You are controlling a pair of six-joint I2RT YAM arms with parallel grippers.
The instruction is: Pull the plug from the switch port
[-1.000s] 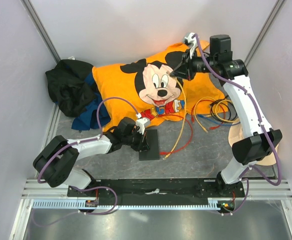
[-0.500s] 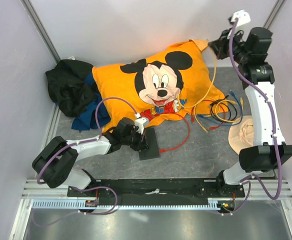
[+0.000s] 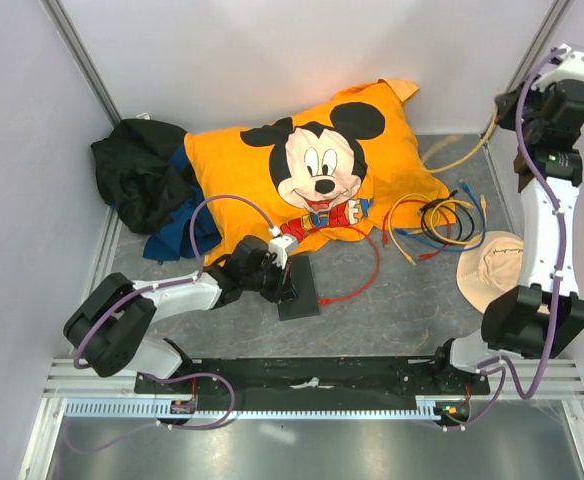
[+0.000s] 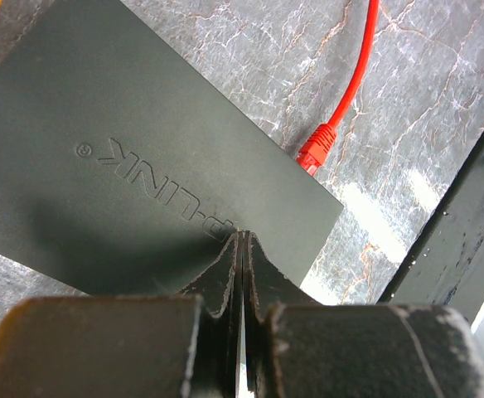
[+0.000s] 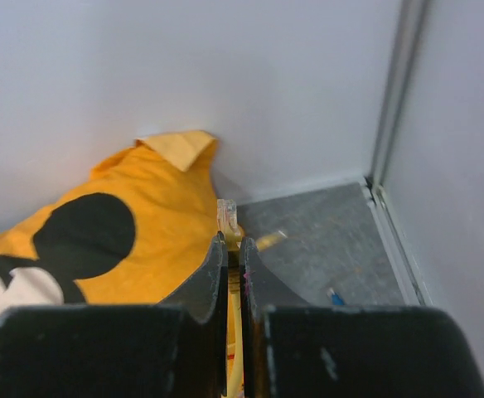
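Note:
The switch [image 3: 300, 290] [image 4: 126, 166] is a flat dark box lying on the grey table in front of the pillow. My left gripper [image 3: 286, 284] [image 4: 242, 236] is shut, its tips pressed down on the switch's top. A red plug [image 4: 312, 154] sits at the switch's long edge, and its red cable [image 3: 357, 285] trails off to the right. My right gripper [image 3: 504, 105] [image 5: 233, 245] is raised in the back right corner, shut on a clear plug [image 5: 228, 215] of a yellow cable [image 3: 462, 158] that hangs down to the table.
An orange Mickey pillow [image 3: 312, 170] fills the back centre. A black cloth heap [image 3: 137, 180] and blue cloth [image 3: 177, 238] lie at its left. Loose coloured cables [image 3: 437, 220] and a beige hat [image 3: 492, 270] lie at the right. Walls close in on three sides.
My right gripper has swung from above the pillow up into the back right corner, dragging the yellow cable away from the switch. The left gripper has stayed on the switch.

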